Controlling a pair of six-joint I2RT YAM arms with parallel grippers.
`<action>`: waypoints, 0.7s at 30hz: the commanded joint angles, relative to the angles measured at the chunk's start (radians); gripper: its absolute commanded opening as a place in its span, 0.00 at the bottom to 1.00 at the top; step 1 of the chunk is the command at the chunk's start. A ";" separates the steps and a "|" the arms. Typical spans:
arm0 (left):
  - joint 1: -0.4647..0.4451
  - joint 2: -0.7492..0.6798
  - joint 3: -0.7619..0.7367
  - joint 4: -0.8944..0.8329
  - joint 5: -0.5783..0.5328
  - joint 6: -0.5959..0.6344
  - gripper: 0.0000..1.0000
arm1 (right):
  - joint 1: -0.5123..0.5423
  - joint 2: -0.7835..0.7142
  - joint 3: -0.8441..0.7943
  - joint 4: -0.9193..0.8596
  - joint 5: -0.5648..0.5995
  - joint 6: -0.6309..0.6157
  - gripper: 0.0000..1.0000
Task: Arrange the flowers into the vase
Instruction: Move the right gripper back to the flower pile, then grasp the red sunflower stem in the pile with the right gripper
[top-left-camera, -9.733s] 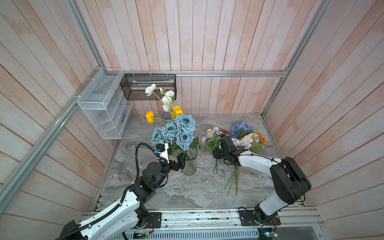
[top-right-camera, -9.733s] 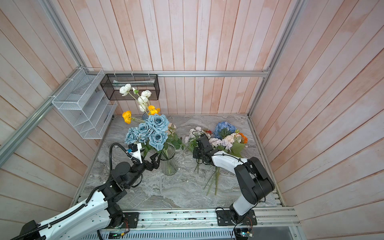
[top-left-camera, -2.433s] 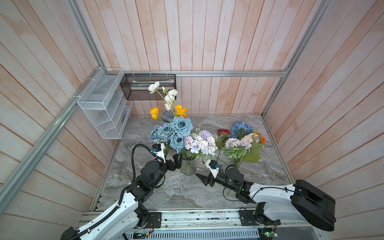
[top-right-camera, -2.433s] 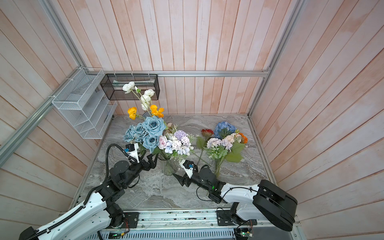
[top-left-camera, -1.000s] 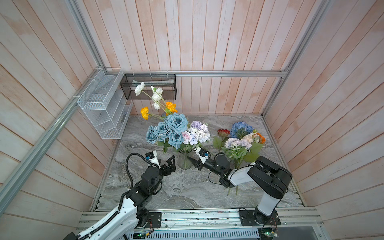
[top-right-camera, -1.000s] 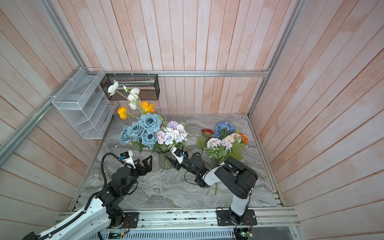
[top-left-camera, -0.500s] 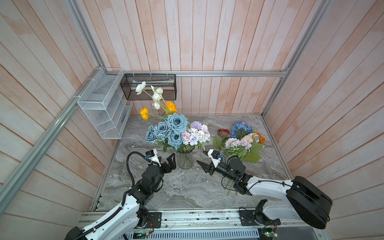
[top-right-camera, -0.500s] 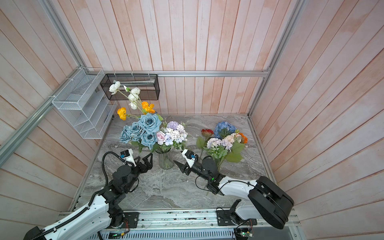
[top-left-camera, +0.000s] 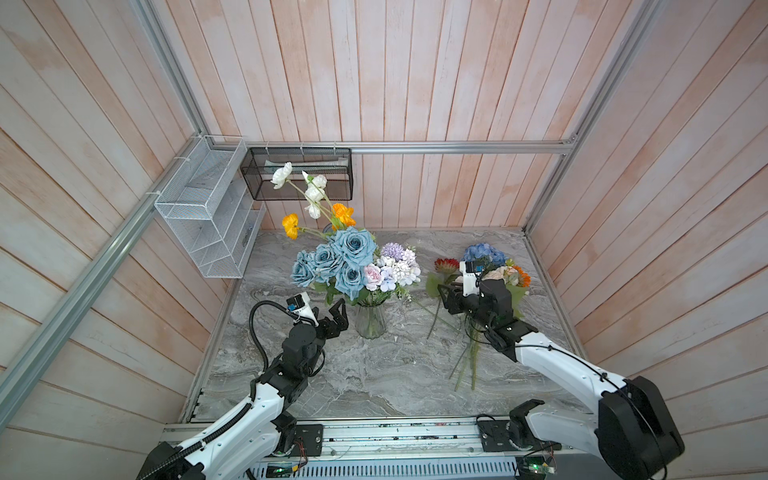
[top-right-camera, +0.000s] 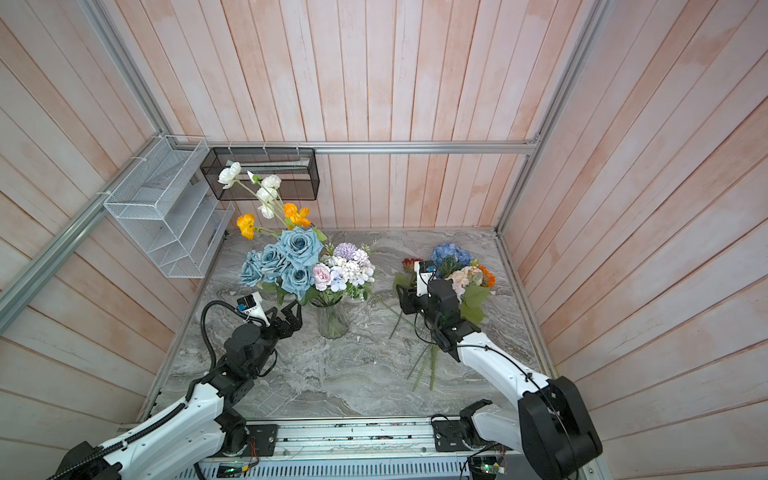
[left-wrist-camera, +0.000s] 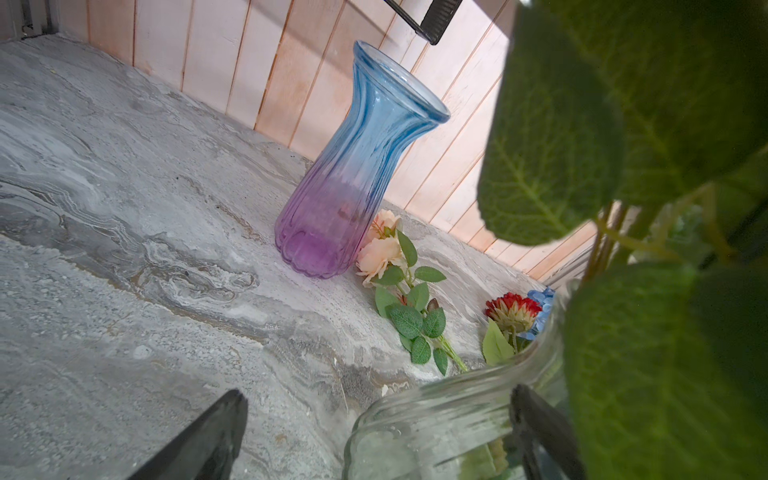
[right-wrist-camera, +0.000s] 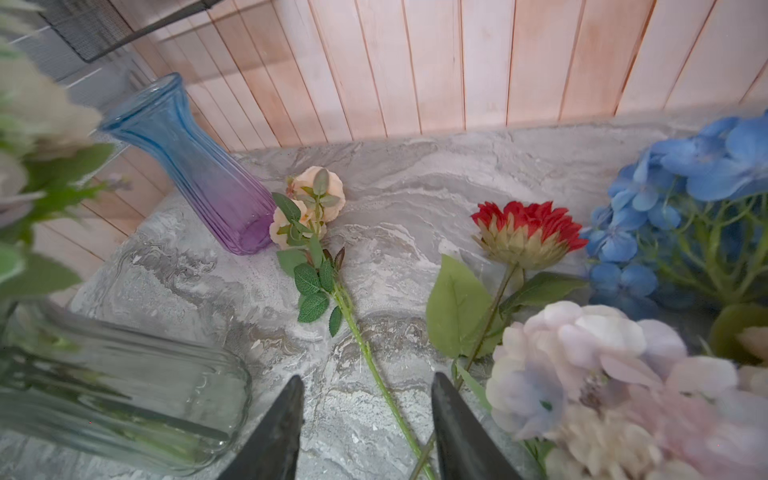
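A clear glass vase (top-left-camera: 370, 323) holds dusty-blue roses (top-left-camera: 345, 257), orange and white poppies (top-left-camera: 316, 199) and a lilac-white spray (top-left-camera: 395, 266). My left gripper (top-left-camera: 338, 318) is open right beside the vase (left-wrist-camera: 436, 419), with glass near one finger. My right gripper (top-left-camera: 445, 299) is open, low over the loose flowers on the right. In the right wrist view a peach rose stem (right-wrist-camera: 374, 365) runs between its fingertips (right-wrist-camera: 441, 386), not gripped. Around it lie a red sunflower (right-wrist-camera: 523, 228), a blue hydrangea (right-wrist-camera: 685, 187) and a pale lilac bunch (right-wrist-camera: 582, 365).
A blue-to-purple glass vase (right-wrist-camera: 199, 174) stands empty near the back wall, with the peach rose heads (right-wrist-camera: 316, 195) against it. A white wire rack (top-left-camera: 208, 208) and a black mesh basket (top-left-camera: 297, 174) hang on the walls. Long stems (top-left-camera: 467, 365) trail toward the front.
My right gripper has drawn away from the clear vase, moved right and back over the loose flowers, and its jaws have narrowed a little. The left arm has barely moved.
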 joint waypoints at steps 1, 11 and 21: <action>0.019 0.007 -0.005 0.038 0.025 0.006 1.00 | 0.001 0.086 0.087 -0.206 -0.073 0.119 0.48; 0.039 0.017 -0.010 0.042 0.032 0.008 1.00 | 0.011 0.291 0.176 -0.312 -0.084 0.280 0.40; 0.044 0.057 0.003 0.056 0.053 0.020 1.00 | 0.010 0.432 0.241 -0.365 0.066 0.233 0.35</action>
